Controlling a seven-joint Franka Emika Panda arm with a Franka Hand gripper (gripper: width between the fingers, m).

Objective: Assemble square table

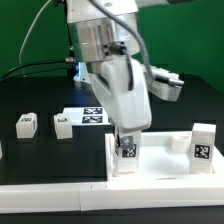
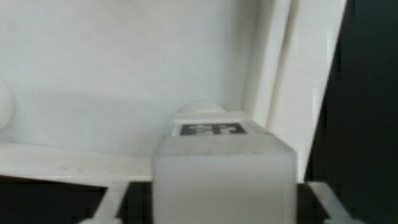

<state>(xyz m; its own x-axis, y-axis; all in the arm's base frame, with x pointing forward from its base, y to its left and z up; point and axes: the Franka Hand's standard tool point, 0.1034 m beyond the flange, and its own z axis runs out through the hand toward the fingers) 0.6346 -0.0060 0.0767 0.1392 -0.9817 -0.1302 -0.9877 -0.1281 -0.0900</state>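
On the exterior view's left, a first leg (image 1: 26,123) and a second leg (image 1: 63,125) sit apart on the black table (image 1: 40,150); the marker board (image 1: 93,115) lies just behind them; a white border rail (image 1: 50,186) runs along the front. At centre my gripper (image 1: 127,143) is clamped on the held leg (image 1: 128,154), fingers (image 2: 111,205) flanking its sides, tag facing front, at the square plate's (image 1: 160,170) left corner; I cannot tell whether it is seated. Farthest right, an upright leg (image 1: 203,145) stands on the plate.

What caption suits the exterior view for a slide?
Gripper closed on a leg at a corner of the square plate; another leg stands upright nearby.
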